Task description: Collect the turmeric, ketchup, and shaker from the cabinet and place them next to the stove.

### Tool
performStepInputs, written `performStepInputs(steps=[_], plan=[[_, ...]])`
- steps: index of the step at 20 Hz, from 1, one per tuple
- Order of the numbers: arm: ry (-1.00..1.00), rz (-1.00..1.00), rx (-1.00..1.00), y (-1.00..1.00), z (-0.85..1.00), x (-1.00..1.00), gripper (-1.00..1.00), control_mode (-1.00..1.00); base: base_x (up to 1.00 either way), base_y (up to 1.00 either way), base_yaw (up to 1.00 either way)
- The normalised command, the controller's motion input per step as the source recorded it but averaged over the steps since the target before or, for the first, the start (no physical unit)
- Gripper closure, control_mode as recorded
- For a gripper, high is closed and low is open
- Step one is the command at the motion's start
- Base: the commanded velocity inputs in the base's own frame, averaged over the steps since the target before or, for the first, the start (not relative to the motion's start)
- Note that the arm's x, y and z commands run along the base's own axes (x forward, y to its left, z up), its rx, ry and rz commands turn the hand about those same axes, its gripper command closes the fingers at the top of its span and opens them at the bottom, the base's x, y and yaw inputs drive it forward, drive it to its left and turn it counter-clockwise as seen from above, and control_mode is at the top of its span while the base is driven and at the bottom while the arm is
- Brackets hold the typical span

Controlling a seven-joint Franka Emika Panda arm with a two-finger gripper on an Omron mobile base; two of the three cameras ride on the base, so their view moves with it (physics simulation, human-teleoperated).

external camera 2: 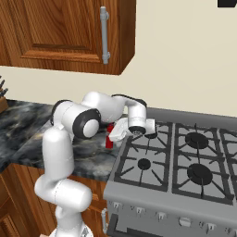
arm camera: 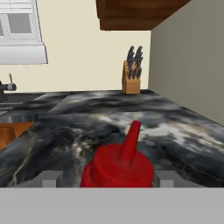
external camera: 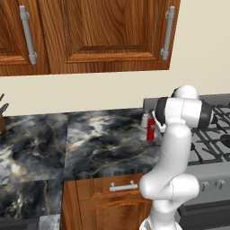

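The ketchup (arm camera: 118, 166), a red squeeze bottle with a pointed nozzle, stands upright on the dark marble counter just left of the stove (external camera: 213, 134). My gripper (arm camera: 107, 179) straddles its shoulders, open, with a visible gap on the left side between finger and bottle. From the right base view the hand (external camera 2: 127, 128) reaches down beside the ketchup (external camera 2: 109, 140) at the stove's (external camera 2: 185, 162) left edge. A small pale shaker (external camera: 144, 120) stands on the counter right behind the ketchup (external camera: 151, 130). The turmeric is out of view; the cabinet is in view above the counter.
Wooden door-fronted cupboards (external camera: 103, 36) with bar handles hang above the counter. A knife block (arm camera: 132, 78) stands far along the counter by the wall. A sink faucet (arm camera: 6, 86) is at the counter's far end. Marble counter (external camera: 90, 139) stretches left of the stove.
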Motion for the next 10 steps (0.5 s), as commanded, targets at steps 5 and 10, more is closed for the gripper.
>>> performStepInputs(steps=[5, 10], plan=[[0.00, 0.00, 0.00, 0.00, 0.10, -0.13, -1.00, -1.00, 0.00, 0.00, 0.00], [0.00, 0.00, -0.01, 0.00, 0.34, -0.09, -1.00, -1.00, 0.00, 0.00, 0.00]])
